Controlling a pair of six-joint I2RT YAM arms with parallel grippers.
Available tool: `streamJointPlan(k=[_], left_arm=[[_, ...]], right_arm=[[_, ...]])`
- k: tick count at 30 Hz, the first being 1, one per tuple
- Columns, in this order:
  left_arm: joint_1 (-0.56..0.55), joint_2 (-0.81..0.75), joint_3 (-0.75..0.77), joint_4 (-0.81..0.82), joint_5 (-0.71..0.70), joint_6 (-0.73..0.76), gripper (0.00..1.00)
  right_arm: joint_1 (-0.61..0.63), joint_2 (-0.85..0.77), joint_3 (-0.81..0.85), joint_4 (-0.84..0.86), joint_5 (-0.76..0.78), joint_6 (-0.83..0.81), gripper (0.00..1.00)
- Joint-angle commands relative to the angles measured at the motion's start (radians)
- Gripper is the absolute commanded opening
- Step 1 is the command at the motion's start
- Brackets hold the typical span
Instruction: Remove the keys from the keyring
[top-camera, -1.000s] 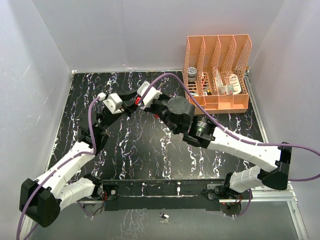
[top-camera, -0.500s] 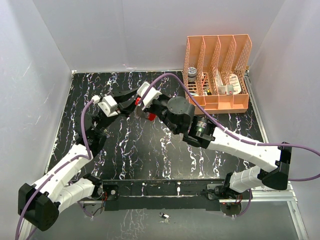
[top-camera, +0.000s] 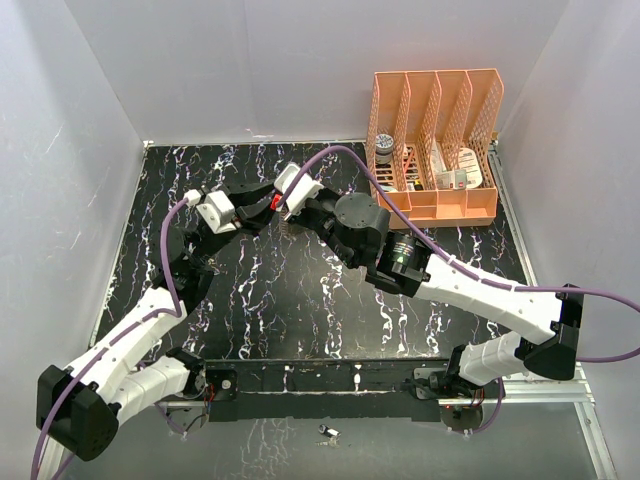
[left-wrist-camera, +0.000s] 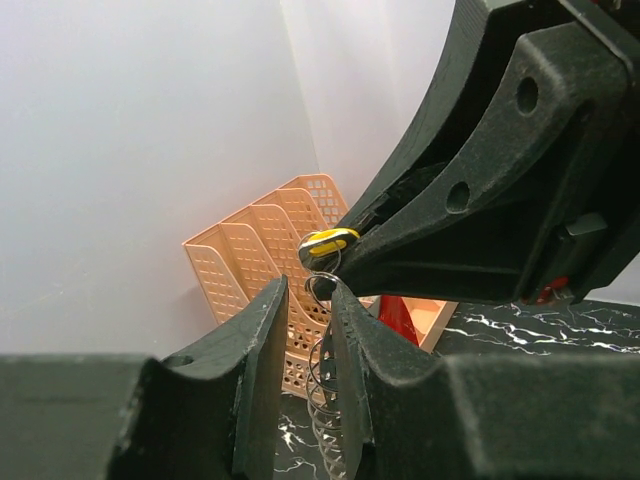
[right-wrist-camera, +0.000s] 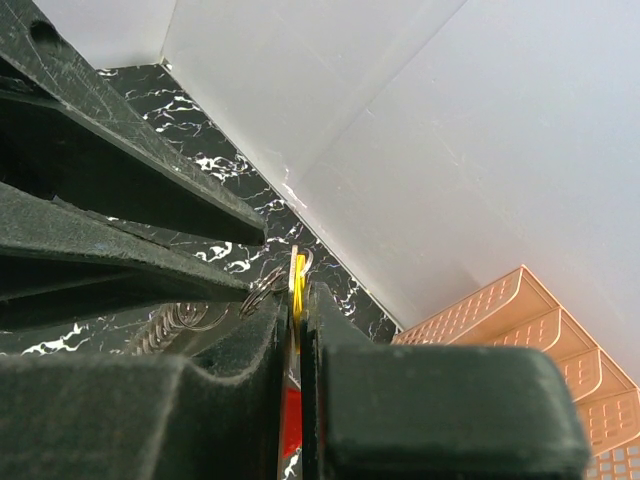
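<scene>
Both grippers meet above the back middle of the black marble table. My right gripper is shut on the keys: the yellow key pokes out past its fingertips, and the red key sits deeper between the pads. From the top only the red key shows, between the left gripper and the right gripper. The keyring, pulled out into a wire coil, runs from the yellow key down between the narrow jaws of my left gripper, which is still part open around it.
An orange mesh file organizer stands at the back right with a bottle and small items in its slots. White walls close in the table on three sides. A small metal piece lies on the frame in front of the arm bases.
The left gripper has shifted a little left and to the front while staying against the right one. The coil that hung below the grippers half a second ago shows less from above now.
</scene>
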Motion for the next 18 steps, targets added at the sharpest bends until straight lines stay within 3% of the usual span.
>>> streamJointPlan(k=[1, 18], left_arm=[[-0.004, -0.002, 0.028, 0.047, 0.037, -0.018, 0.23], [-0.004, 0.059, 0.036, 0.110, 0.064, -0.069, 0.23]], right_arm=[[0.003, -0.036, 0.023, 0.088, -0.010, 0.000, 0.00], [0.003, -0.032, 0.020, 0.089, -0.043, -0.005, 0.00]])
